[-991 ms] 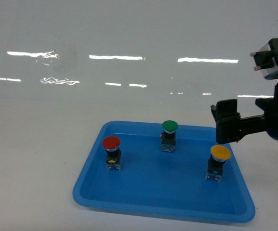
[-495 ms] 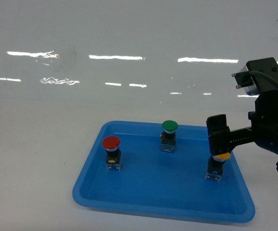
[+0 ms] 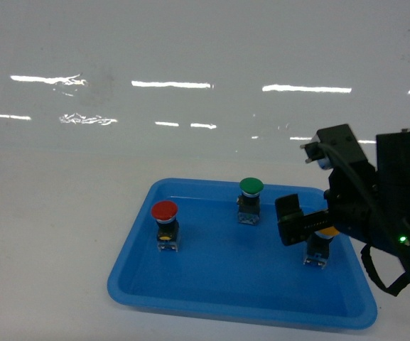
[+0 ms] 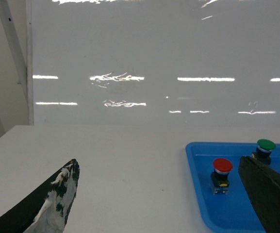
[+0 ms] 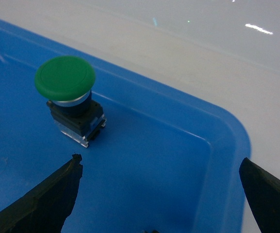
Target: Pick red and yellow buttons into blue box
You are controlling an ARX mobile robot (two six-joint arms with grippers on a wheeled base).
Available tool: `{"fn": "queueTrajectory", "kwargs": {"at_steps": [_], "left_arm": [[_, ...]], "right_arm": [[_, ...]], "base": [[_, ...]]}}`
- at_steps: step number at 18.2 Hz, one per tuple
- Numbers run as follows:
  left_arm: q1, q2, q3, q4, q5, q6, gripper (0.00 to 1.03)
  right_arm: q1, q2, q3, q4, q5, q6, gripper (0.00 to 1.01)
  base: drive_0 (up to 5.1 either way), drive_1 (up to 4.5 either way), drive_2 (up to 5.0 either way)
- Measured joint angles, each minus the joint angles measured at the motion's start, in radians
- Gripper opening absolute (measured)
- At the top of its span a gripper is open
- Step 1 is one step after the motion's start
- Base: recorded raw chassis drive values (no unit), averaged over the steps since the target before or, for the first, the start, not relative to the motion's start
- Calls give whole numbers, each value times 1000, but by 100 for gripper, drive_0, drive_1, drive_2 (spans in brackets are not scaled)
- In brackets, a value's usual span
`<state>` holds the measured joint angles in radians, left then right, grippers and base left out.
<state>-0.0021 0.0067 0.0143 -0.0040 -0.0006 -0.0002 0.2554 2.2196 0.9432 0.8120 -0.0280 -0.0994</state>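
Note:
The red button (image 3: 165, 224) stands upright at the left of a shallow blue tray (image 3: 219, 273); it also shows in the left wrist view (image 4: 222, 168). Of the yellow button (image 3: 317, 250) I see only its black-and-silver body and a sliver of yellow cap, because my right gripper (image 3: 305, 222) hangs over it. That gripper (image 5: 160, 161) is open, jaws wide apart above the tray floor, holding nothing. My left gripper (image 4: 156, 165) is open over bare white table left of the tray and is outside the head view. The blue box is out of view.
A green button (image 3: 250, 199) stands at the tray's back middle, just left of my right gripper, and shows close up in the right wrist view (image 5: 64, 77). The tray rim (image 5: 227, 131) curves round its far right corner. A white wall rises behind the white table (image 4: 120, 160).
My right gripper has swung left and down from beside the tray to over the yellow button, now covering its cap. The buttons and tray have not moved.

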Motion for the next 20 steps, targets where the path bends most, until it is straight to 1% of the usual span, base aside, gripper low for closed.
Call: {"fn": "queueTrajectory", "kwargs": {"at_steps": [3,5,7,9,11,13,20], "left_arm": [[0,0,0,0,1,0,98],[0,0,0,0,0,0,98],[0,0,0,0,1,0,98],[0,0,0,0,0,0,98],[0,0,0,0,0,0,98],[0,0,0,0,0,0,98],[0,0,0,0,0,0,98]], "right_arm": [[8,46,82,-29,-15,-7,98],[13,43,101,-34,-10,-6,98],[14,43,77,-37,14,-6,98],[13,36,33,-26,55,-6,98],[13,21,6,-29,56,-5,98],[13,16,-10,-9,61,-2,98],[14,18,-21,-23,60,2,98]], "base": [[0,0,0],[0,0,0],[0,0,0],[0,0,0],[0,0,0],[0,0,0],[0,0,0]]}}
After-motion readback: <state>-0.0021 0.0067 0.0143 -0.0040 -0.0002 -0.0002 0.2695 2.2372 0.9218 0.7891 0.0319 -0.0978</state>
